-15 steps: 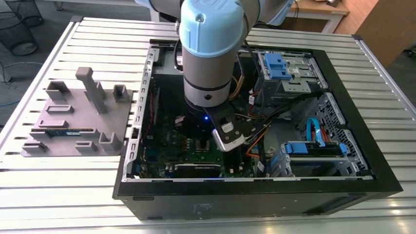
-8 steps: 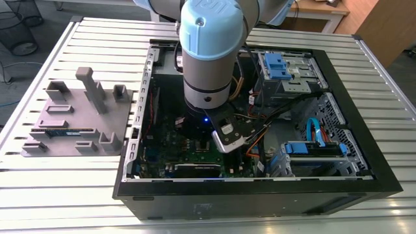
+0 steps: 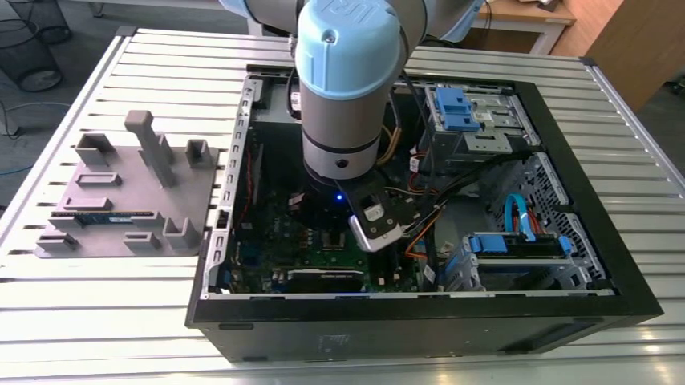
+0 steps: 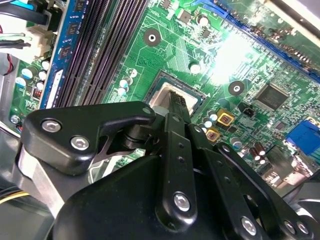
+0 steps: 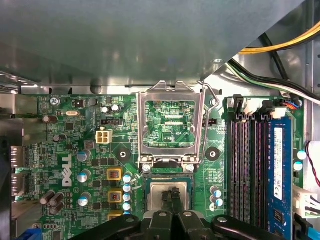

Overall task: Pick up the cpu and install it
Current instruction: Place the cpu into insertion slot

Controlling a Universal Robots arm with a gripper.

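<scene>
The cpu (image 5: 156, 192) lies flat in its socket (image 5: 192, 196), inside the case (image 3: 428, 325) on the bench (image 3: 107, 321). The end effector (image 5: 170, 197) hangs straight above the cpu's middle, clenched nearly together and grasping nothing. Whether it touches the metal top is unclear. The socket's frame (image 5: 170, 125) stands open just beside.
</scene>
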